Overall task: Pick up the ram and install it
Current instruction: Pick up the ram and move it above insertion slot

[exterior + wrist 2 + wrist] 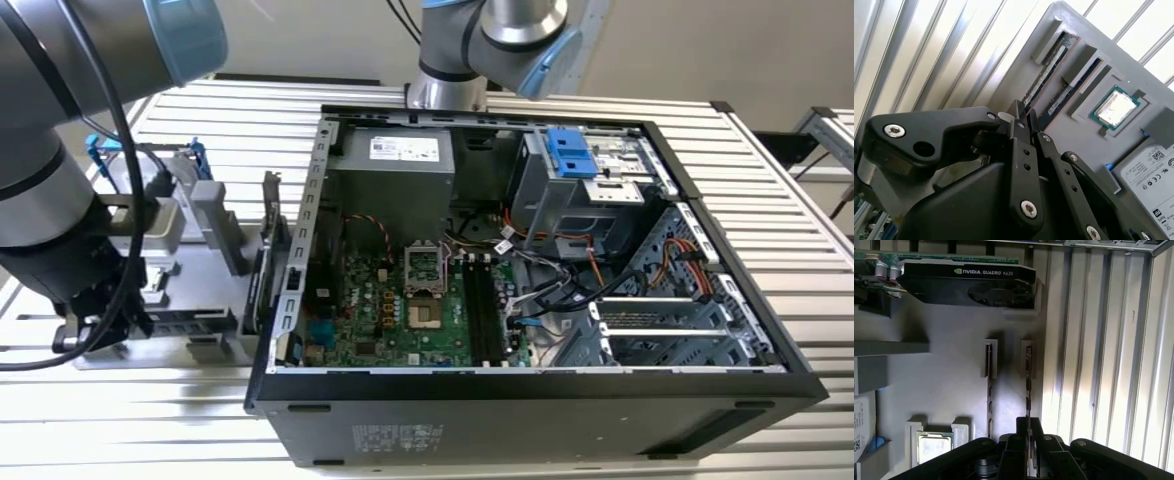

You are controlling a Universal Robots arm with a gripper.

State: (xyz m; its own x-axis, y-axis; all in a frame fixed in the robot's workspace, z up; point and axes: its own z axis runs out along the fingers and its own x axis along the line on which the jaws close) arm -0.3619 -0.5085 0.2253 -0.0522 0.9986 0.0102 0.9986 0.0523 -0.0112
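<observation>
Two rams stand on edge in slots of the grey tray [954, 365]. In the first wrist view my gripper [1028, 427] straddles the near end of the outer ram [1028, 375], the one nearest the tray's edge, and the fingers are closed onto it while it still sits in its slot. The other ram [989, 385] stands free beside it. In the second wrist view the gripper [1025, 114] covers the end of the held ram [1046, 75], with the second ram [1070, 94] alongside. In the exterior view the arm [54, 200] hangs over the tray [187, 300] at the exterior view's left.
An open computer case [747, 300] lies to the exterior view's right of the tray, with its motherboard's memory slots [487, 310] exposed. The tray also holds a square CPU chip [1115, 107], a hard drive [1154, 170] and a graphics card [974, 282]. A ribbed metal table [787, 200] lies underneath.
</observation>
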